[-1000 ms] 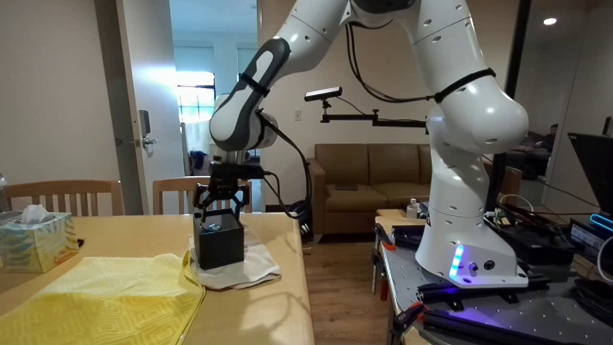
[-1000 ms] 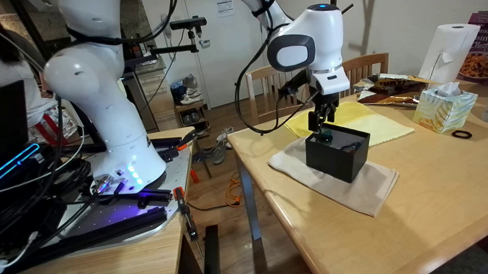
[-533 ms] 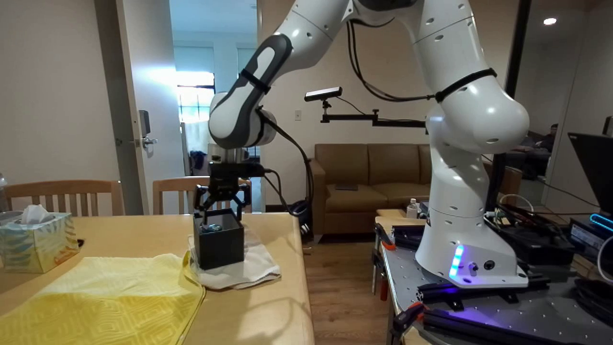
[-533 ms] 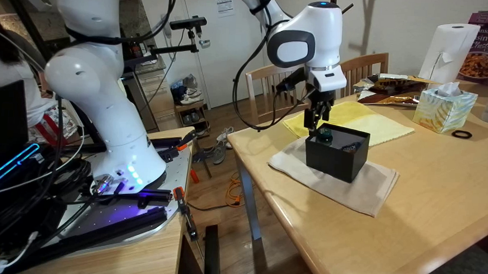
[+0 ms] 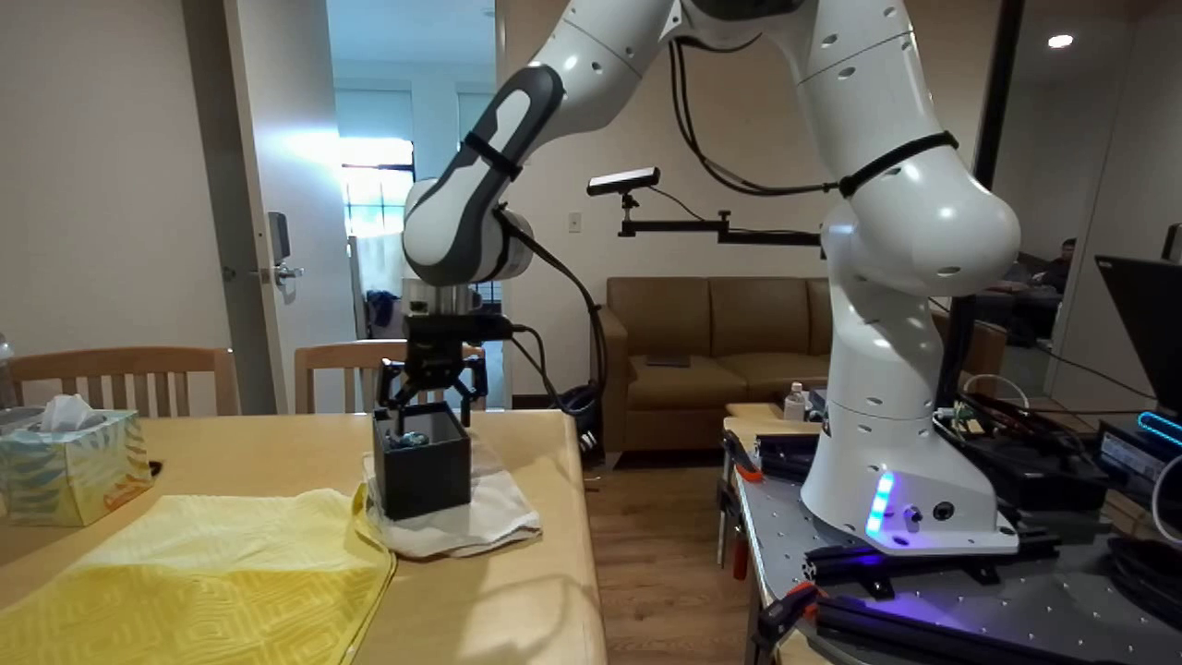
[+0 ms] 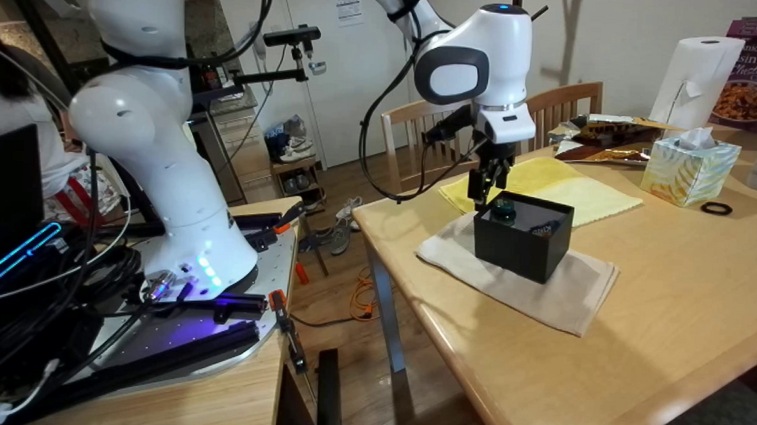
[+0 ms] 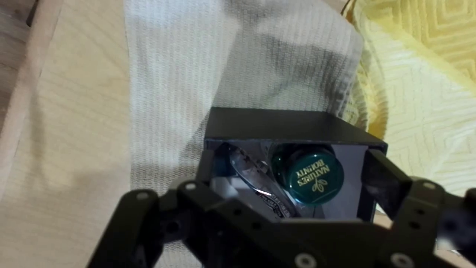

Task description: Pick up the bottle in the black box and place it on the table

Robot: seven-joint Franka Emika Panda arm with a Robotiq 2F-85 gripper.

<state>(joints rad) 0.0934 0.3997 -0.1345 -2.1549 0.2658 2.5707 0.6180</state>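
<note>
Just in from the edge of the counter (image 6: 681,302), a beige cloth (image 6: 569,297) carries the box (image 6: 517,254), with open counter to one side and a yellow cloth (image 6: 562,179) close on another. Released and wide apart, the fingers (image 7: 386,182) stand at the box's rim; contact is unclear. Inside, beside a packet (image 7: 260,182), sits the bottle (image 7: 306,173), mostly hidden under its cap (image 7: 316,178).

Yellow cloth (image 6: 565,183) on wooden table (image 6: 676,283).
</note>
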